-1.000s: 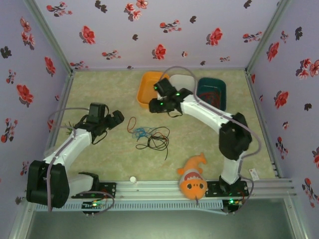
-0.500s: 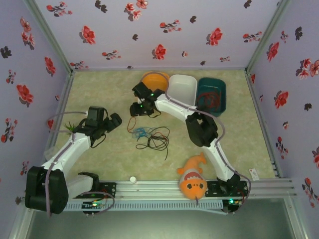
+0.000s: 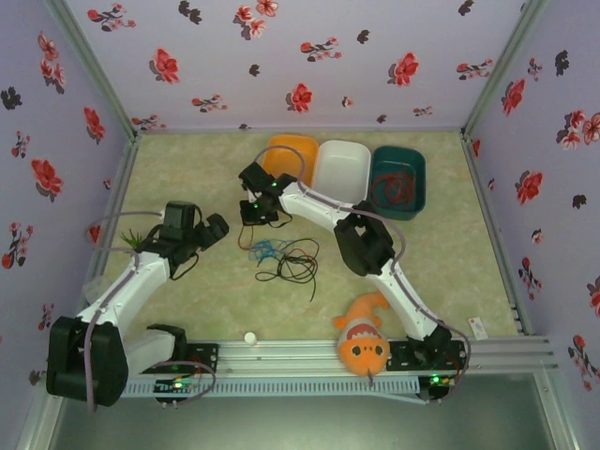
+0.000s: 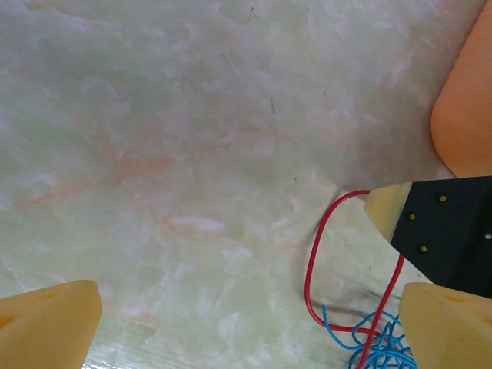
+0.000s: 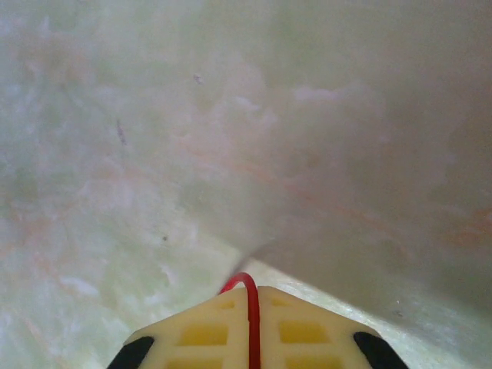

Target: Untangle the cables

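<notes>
The cables lie mid-table. The thin red cable makes an open loop, and the blue cable is bunched in a small knot touching it. The black cable sits in loose coils just right of the blue. My right gripper is closed on the top of the red loop, the wire running up the seam between the pads, near the orange tray. My left gripper hangs left of the tangle, fingers wide apart and holding nothing. The red loop and blue knot lie near its right finger.
</notes>
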Tool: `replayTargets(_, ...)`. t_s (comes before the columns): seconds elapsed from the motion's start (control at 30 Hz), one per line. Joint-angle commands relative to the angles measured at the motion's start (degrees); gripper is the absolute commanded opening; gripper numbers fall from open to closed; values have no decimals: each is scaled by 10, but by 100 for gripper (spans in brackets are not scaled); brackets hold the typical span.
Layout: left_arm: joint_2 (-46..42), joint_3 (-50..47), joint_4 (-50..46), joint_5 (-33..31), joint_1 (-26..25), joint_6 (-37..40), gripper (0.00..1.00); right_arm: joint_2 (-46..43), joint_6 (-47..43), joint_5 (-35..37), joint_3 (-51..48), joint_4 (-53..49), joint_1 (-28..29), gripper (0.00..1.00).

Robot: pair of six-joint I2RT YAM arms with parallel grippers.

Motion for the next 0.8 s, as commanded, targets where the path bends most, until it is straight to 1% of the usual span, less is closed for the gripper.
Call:
replayTargets(0.0, -13, -7, -14, -11, 6, 3, 100, -2, -9, -18, 33, -11, 4, 0)
replayTargets(0.13, -19, -7, -10, -4, 5, 8, 100, -38, -13, -26, 31, -3, 5, 0)
replayTargets(0.3, -30, -11, -1, 11, 5, 13, 100, -113, -20, -21, 0, 19, 7, 0)
replayTargets(0.6, -42, -22, 50, 67, 6, 35, 100, -283, -40, 33, -87, 55, 15, 0)
replayTargets(0.77, -44, -21, 70, 89, 4, 45, 100, -355, -59, 68, -101, 51, 23, 0)
